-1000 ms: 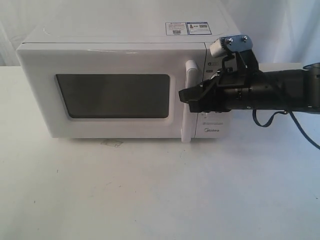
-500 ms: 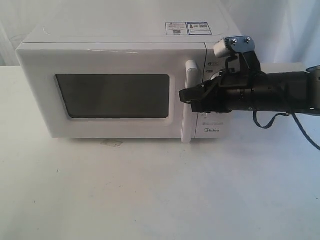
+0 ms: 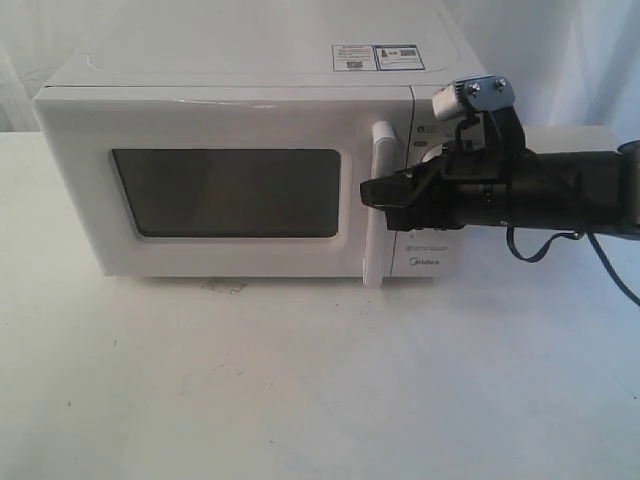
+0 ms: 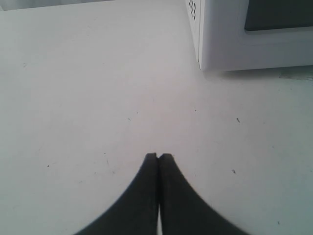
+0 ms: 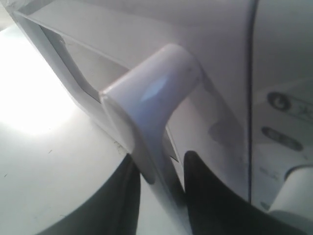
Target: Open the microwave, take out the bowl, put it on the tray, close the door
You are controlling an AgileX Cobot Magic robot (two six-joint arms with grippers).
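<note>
The white microwave [image 3: 240, 100] stands at the back of the table with its door [image 3: 225, 192] closed. My right gripper [image 3: 368, 190] reaches in from the right at mid-height of the vertical bar handle [image 3: 378, 150]. In the right wrist view the handle [image 5: 151, 93] runs between the two black fingers of that gripper [image 5: 161, 171], which are closed against it. My left gripper [image 4: 158, 155] is shut and empty, hovering over bare table near the microwave's lower corner [image 4: 220, 44]. The bowl is hidden and the tray is out of view.
The white table [image 3: 300, 380] stretches in front of the microwave. A small flat scrap [image 3: 222, 287] lies under the door's front edge. A dark cable [image 3: 530, 245] loops below my right arm. One round knob [image 5: 293, 191] shows beside the handle.
My right arm's wrist and its camera mount have shifted slightly to the right, while the fingertips stay at the handle. The door has not visibly moved.
</note>
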